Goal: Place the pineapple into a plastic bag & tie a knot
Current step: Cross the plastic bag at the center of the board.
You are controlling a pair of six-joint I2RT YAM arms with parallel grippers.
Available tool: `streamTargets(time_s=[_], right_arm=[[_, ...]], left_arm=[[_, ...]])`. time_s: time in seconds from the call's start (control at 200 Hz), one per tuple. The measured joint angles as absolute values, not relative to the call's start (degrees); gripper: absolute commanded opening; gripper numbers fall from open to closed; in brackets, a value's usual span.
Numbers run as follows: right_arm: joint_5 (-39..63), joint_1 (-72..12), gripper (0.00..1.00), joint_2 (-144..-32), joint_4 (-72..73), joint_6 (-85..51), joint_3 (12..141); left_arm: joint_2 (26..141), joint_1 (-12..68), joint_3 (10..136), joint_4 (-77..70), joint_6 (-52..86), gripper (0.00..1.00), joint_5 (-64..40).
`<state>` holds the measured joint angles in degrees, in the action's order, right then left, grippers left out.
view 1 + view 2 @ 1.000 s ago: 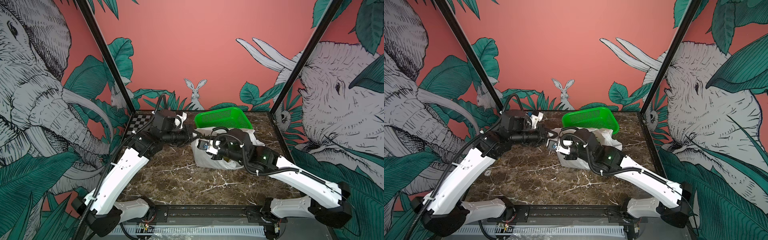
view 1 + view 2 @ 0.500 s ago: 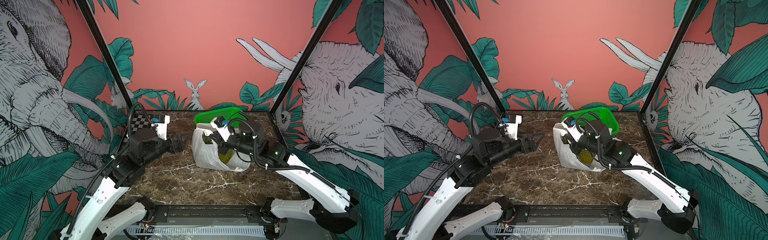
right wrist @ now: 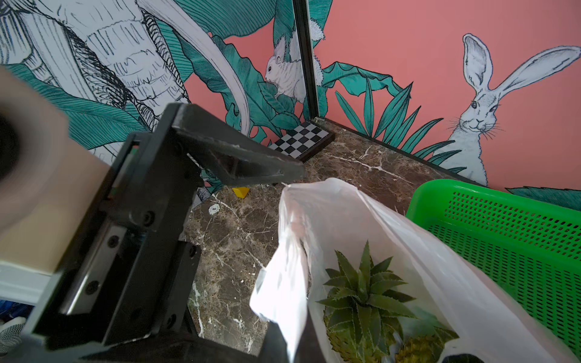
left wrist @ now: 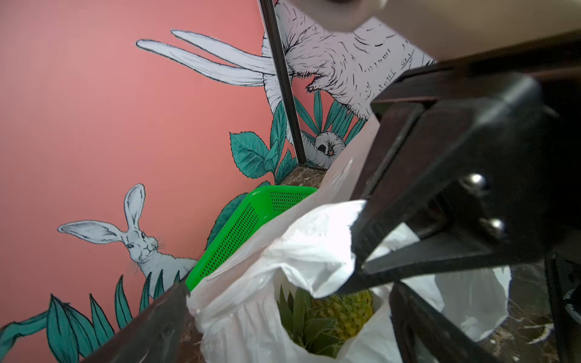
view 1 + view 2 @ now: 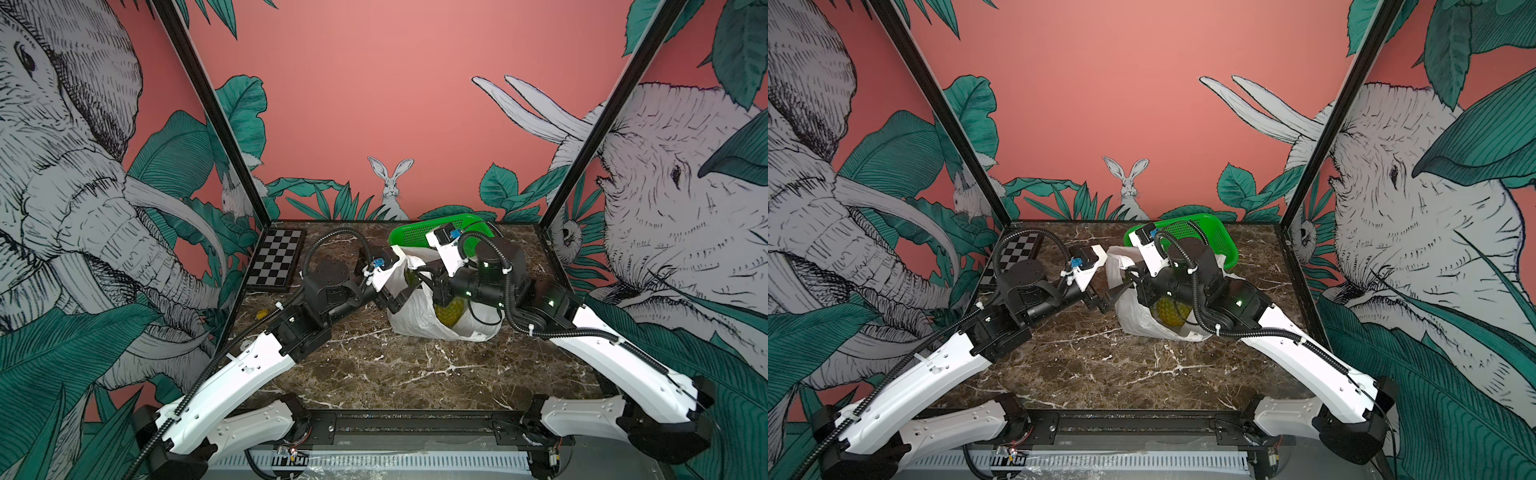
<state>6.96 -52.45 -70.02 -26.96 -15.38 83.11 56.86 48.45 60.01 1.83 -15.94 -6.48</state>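
The white plastic bag [image 5: 415, 322] [image 5: 1133, 320] stands at the back middle of the marble table, its mouth gaping. The pineapple [image 5: 449, 313] [image 4: 333, 314] [image 3: 361, 301] sits inside it, leaves showing. My right gripper [image 3: 292, 342] [image 5: 1128, 283] is shut on the bag's upper rim and holds it up. At the bag's left side my left gripper [image 4: 290, 292] [image 5: 401, 299] is open, with the bag's mouth between its fingers [image 4: 151, 327]; I cannot tell whether they touch it. The knot is out of view.
A green perforated basket [image 5: 415, 235] [image 3: 503, 226] leans against the back wall right behind the bag. A small chessboard [image 5: 276, 259] lies in the back left corner. A little yellow piece [image 3: 240, 191] lies on the table [image 5: 415, 374] near it.
My left gripper opened, swung away to the left, then came back to the bag's left side. The right gripper shut on the bag's rim and lifted it, so the bag now stands upright.
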Motion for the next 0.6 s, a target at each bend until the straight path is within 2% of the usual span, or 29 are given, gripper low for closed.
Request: streamTargets(time_s=[0.185,0.44,0.525,0.6], right_arm=[[7.44,-52.45,0.0,-70.02,-26.74,-16.56,84.07],[7.7,-52.45,0.0,-70.08,-24.99,-17.39,84.07],[7.88,-52.45,0.0,-70.26,-23.97,-17.47,84.07],[8.19,-52.45,0.0,-70.57,-23.11,-17.8,84.07]], left_arm=[[57.47,48.49,59.94,-1.41,-17.37,1.0,-11.42],[59.22,49.1,56.27,-6.5,-11.22,0.99,-14.37],[60.03,49.1,55.77,-7.44,-9.1,0.92,-13.91],[60.8,49.1,55.59,-8.62,-7.66,0.78,-13.13]])
